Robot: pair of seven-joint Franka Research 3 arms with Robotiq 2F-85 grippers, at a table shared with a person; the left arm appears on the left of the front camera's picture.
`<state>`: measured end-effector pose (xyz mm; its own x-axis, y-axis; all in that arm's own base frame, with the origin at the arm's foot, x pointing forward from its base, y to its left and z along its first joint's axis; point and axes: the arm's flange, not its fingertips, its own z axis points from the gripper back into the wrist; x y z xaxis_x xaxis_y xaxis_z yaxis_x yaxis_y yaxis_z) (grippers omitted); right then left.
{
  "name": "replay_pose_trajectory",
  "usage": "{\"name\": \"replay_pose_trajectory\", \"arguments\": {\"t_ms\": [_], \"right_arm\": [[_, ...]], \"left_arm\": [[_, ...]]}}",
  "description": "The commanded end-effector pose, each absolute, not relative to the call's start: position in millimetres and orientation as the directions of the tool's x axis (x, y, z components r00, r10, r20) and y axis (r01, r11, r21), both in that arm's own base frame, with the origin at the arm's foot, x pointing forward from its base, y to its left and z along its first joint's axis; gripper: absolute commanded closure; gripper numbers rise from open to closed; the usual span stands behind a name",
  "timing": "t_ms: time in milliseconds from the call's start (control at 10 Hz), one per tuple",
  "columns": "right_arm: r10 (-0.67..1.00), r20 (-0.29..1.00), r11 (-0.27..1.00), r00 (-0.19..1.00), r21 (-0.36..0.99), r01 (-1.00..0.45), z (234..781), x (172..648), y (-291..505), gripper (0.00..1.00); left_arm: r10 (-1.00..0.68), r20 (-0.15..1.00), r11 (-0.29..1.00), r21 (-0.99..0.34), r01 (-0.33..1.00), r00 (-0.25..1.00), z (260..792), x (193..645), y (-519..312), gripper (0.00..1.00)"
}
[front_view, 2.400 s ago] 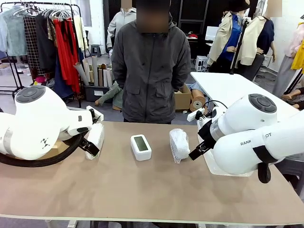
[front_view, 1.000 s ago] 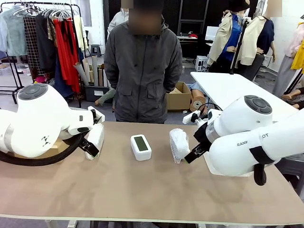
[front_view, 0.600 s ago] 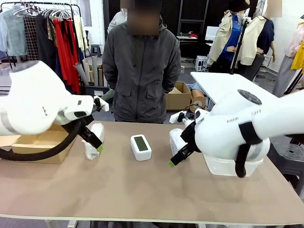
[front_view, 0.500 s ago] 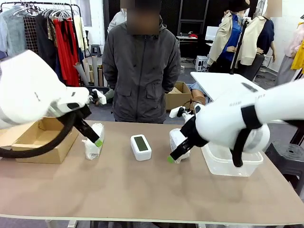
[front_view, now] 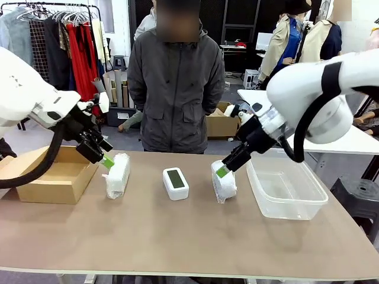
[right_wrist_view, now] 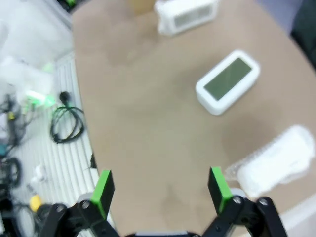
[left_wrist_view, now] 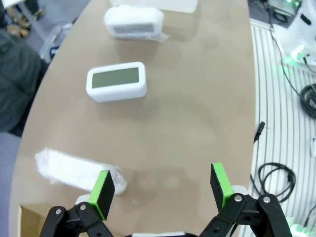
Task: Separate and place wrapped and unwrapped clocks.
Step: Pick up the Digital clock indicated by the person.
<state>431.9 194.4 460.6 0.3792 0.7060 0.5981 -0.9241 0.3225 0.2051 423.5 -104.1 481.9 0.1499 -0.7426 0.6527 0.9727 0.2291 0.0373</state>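
- The left arm [front_view: 26, 89] comes in from the left edge, its white links held high and its black wrist angled down and inward.
- The left pincer [front_view: 102, 156] points down toward the middle, well above the tabletop [front_view: 177, 236].
- In the left wrist view its green-padded fingers [left_wrist_view: 103, 193] stand wide apart and empty.
- The right arm [front_view: 308, 100] arches in from the right, its bulky joint held high and its wrist sloping down to the left.
- The right pincer [front_view: 225, 167] points down and left.
- The right wrist view, slightly blurred, shows its fingers [right_wrist_view: 102, 190] spread wide, gripping nothing.
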Motion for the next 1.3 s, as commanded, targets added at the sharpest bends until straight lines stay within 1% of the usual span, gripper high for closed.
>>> {"name": "replay_pose_trajectory", "arguments": {"t_ms": [0,100,200,300,400,700,800,900,1000,1100,1200], "right_arm": [[0.735,0.635,0.146,0.240,0.197,-0.969,468,449,187,0.00],[0.755,0.636,0.069,0.158,0.164,-0.984,479,452,184,0.00],[0.761,0.638,0.042,0.119,0.135,-0.990,486,455,182,0.00],[0.756,0.645,0.068,0.111,0.092,-0.993,491,457,180,0.00],[0.758,0.627,0.100,0.180,0.161,-0.982,483,443,184,0.00],[0.758,0.627,0.100,0.180,0.161,-0.982,483,443,184,0.00],[0.771,0.618,0.084,0.153,0.140,-0.987,484,446,183,0.00],[0.752,0.657,-0.019,0.056,0.107,-0.994,489,454,182,0.00],[0.726,0.685,-0.093,-0.048,0.028,-0.995,503,465,178,0.00],[0.667,0.738,-0.163,-0.098,0.016,-0.987,514,473,173,0.00],[0.638,0.758,-0.185,-0.133,-0.017,-0.983,523,480,167,0.00]], "left_arm": [[-0.743,0.668,0.135,0.073,0.988,0.052,482,443,-99,0.00],[-0.741,0.672,0.095,0.125,0.988,-0.014,489,446,-95,0.00],[-0.731,0.682,0.099,0.144,0.985,-0.026,495,448,-93,0.00],[-0.732,0.681,0.138,0.137,0.981,0.008,498,445,-93,0.00],[-0.752,0.659,0.112,0.123,0.986,0.004,493,441,-94,0.00],[-0.752,0.659,0.112,0.123,0.986,0.004,493,441,-94,0.00],[-0.766,0.642,0.116,0.129,0.985,0.006,494,443,-95,0.00],[-0.784,0.620,0.062,0.138,0.989,-0.037,505,447,-93,0.00],[-0.775,0.631,0.057,0.123,0.991,-0.034,518,453,-84,0.00],[-0.751,0.660,0.060,0.103,0.993,-0.023,525,459,-76,0.00],[-0.734,0.678,0.058,0.094,0.994,-0.021,530,465,-66,0.00]]}}
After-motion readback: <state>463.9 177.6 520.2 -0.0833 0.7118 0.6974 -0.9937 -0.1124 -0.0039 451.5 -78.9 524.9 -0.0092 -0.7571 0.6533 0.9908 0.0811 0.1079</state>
